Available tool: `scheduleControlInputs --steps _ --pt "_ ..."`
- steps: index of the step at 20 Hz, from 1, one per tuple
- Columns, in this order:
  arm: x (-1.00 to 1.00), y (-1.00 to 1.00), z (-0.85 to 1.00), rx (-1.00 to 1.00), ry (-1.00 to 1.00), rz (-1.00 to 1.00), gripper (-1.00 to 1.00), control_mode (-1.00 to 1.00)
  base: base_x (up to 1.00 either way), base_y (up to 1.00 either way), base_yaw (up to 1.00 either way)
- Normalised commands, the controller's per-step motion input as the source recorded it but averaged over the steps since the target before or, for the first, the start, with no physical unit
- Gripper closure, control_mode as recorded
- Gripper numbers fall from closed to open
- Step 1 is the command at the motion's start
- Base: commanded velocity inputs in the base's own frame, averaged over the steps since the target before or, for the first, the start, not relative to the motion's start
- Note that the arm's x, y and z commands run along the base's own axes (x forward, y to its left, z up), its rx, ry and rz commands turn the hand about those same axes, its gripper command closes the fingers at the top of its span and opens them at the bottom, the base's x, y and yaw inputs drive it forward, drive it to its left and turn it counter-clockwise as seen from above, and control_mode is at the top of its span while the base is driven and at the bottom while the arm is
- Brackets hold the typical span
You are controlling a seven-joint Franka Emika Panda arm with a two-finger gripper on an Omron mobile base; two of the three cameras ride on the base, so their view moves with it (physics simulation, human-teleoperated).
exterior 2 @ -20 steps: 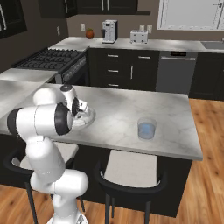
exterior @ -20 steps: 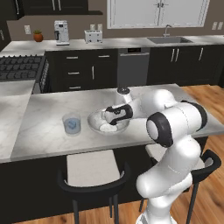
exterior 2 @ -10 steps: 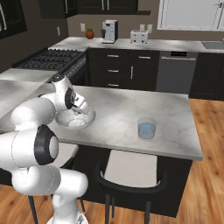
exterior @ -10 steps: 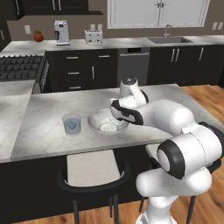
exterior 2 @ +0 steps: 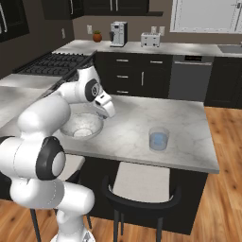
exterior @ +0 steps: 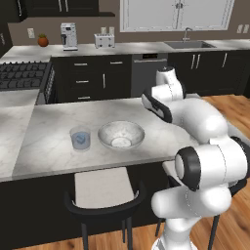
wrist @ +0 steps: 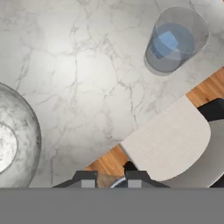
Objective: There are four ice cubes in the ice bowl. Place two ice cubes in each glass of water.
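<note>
Hovering the gripper (exterior 2: 109, 112) above the marble counter (exterior 2: 132, 120), between the bowl (exterior 2: 81, 126) and a glass (exterior 2: 159, 138) well to its right. Keeping the fingertips (wrist: 85, 179) at a narrow gap, with a pale sliver showing between them; too small for telling whether it is an ice cube. Showing one pale-blue cube (wrist: 166, 42) sitting inside that glass in the hand view. Standing a second glass (exterior: 80, 139) just beside the bowl on its far side. Blurring any cubes in the bowl into one pale patch.
</note>
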Motion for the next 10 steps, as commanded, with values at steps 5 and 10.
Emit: scheduleControlInputs --steps 5,10 --pt "-0.55 -1.00 -0.14 0.01 -0.07 -0.05 1.00 -1.00 0.00 0.00 0.00" --pt "0.01 -0.94 -0.09 0.00 -0.02 -0.07 1.00 -1.00 0.00 0.00 0.00"
